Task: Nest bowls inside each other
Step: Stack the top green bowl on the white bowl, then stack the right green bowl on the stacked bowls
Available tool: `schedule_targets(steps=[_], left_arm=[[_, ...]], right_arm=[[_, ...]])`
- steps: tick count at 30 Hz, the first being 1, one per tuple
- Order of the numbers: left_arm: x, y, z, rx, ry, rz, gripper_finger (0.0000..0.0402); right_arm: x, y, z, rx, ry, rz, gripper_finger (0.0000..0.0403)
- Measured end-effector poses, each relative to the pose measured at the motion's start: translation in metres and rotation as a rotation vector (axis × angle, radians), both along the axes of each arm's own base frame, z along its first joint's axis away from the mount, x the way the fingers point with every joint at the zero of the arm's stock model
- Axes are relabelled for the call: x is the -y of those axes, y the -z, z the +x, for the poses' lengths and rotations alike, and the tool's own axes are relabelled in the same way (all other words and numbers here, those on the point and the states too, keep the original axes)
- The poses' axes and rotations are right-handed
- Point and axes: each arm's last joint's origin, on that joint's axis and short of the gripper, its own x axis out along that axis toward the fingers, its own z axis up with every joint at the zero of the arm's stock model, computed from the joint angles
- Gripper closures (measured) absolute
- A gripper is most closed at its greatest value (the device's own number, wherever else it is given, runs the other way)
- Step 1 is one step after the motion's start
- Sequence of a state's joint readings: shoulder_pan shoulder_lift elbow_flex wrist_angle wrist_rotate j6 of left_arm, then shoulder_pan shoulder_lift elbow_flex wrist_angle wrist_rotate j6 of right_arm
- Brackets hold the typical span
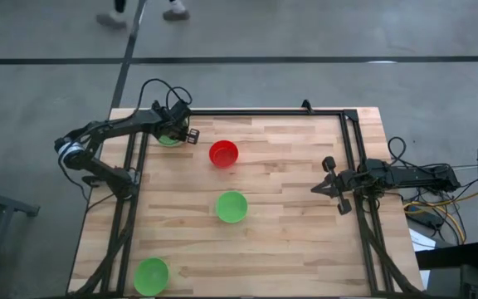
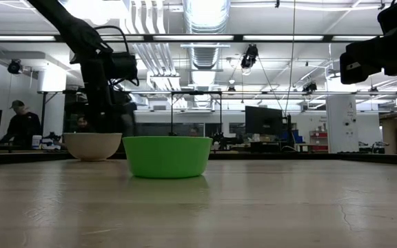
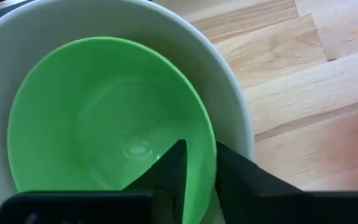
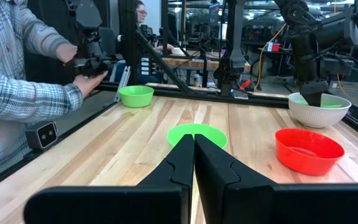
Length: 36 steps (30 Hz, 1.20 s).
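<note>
At the table's far left a green bowl point(image 3: 98, 118) sits nested inside the grey-white bowl point(image 3: 229, 81). My left gripper point(image 3: 199, 154) slants down over them, open. One finger is inside the green bowl and the other is outside its wall, over the white bowl's inner side. A red bowl point(image 1: 223, 154) sits next to them, a second green bowl point(image 1: 231, 207) at mid table, and a third point(image 1: 151, 276) at the near left edge. My right gripper point(image 4: 194, 142) waits shut and level at the table's right side. My left gripper stands astride the nested green bowl's rim point(image 3: 209, 163), coming from above at a slant. I cannot tell whether either finger touches the rim or the white bowl. The green bowl rests in the white bowl, which stands on the table.
A black frame point(image 1: 264, 110) runs along the table's far edge and both sides. A person in a plaid sleeve point(image 4: 17, 93) stands by the table's near left part, holding a dark device. Bare wood lies between the red bowl and my right arm.
</note>
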State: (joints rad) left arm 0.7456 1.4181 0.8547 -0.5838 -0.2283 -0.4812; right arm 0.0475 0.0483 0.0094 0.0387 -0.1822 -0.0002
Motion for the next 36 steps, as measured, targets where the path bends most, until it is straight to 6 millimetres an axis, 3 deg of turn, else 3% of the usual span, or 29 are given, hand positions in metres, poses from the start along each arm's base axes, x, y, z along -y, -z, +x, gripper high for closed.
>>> schedule_targets(steps=[23,36], left_arm=[[-0.006,-0.021,0.004,-0.014,0.017,0.041,0.0292],[0.001,-0.039,-0.005,0.013,0.008,0.099,0.0289]], right_arm=[[0.000,0.000,0.000,0.000,0.000,0.000,0.0394],[0.000,0.000,0.000,0.000,0.000,0.000,0.0394]])
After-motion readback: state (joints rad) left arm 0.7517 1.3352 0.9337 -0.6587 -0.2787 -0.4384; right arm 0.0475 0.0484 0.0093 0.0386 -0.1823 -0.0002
